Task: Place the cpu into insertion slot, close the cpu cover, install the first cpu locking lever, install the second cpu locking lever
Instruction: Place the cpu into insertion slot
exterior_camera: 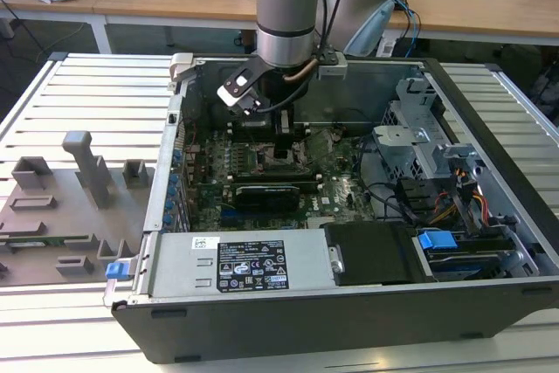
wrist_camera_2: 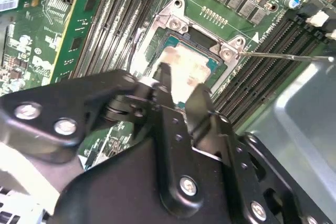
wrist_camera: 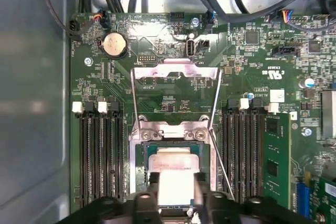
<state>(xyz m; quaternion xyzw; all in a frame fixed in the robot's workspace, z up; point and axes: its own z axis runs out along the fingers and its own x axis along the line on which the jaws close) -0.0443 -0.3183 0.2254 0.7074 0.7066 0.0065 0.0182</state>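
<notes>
In the first wrist view the gripper [wrist_camera: 176,179] is above the cpu [wrist_camera: 173,167], no longer holding it. The chip lies in the insertion slot [wrist_camera: 143,156], whose dark rim shows around it. The second wrist view shows the fingers above the cpu [wrist_camera_2: 184,65], with the green board border even on the sides that show. From these angles I cannot say whether the chip is fully seated or sits just above the pin field.

The cpu cover [wrist_camera: 176,72] lies flipped back beyond the slot, and a thin locking lever [wrist_camera: 220,156] stands free beside it, so nothing blocks the seat.

The step in hand looks like the placing. Done well, the chip stays level and square to the rim and goes straight down without sliding across the pins. The grip should ease only once the chip rests flat.
</notes>
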